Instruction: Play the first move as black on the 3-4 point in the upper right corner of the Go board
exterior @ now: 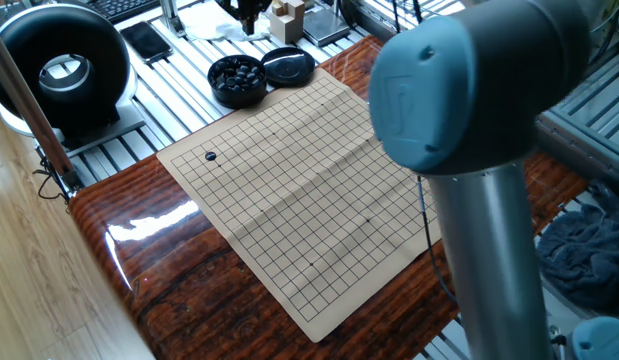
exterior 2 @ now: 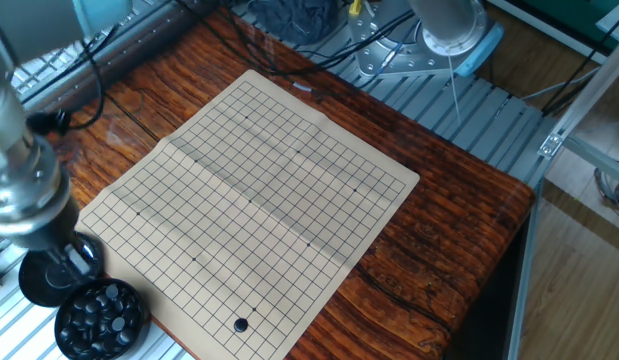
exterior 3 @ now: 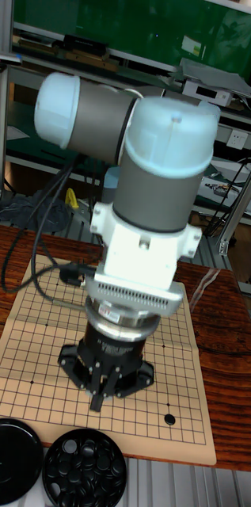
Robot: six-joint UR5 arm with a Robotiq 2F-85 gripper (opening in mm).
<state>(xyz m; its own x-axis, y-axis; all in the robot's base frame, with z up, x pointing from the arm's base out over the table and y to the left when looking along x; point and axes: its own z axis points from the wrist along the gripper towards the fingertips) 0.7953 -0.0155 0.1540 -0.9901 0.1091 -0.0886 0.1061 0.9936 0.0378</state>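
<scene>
The tan Go board [exterior: 309, 200] [exterior 2: 269, 180] [exterior 3: 30, 356] lies on the wooden table. A single black stone [exterior: 210, 156] [exterior 2: 240, 324] [exterior 3: 169, 419] rests on it near one corner. Off the board's edge stand a bowl of black stones [exterior: 237, 78] [exterior 2: 102, 315] [exterior 3: 83, 471] and its lid [exterior: 288, 67] [exterior 2: 41, 283] [exterior 3: 10, 463]. My gripper [exterior 2: 77, 256] [exterior 3: 101, 396] hangs over the lid, beside the bowl, pointing down. Its fingers meet at the tip and hold nothing that I can see. In one fixed view only its dark tip [exterior: 245, 8] shows at the top edge.
A round black device [exterior: 59, 65], a phone [exterior: 147, 38] and wooden blocks [exterior: 286, 15] sit behind the bowl on aluminium rails. My arm's elbow [exterior: 459, 90] blocks the right of that view. A cable [exterior 3: 62, 277] trails over the board's far side.
</scene>
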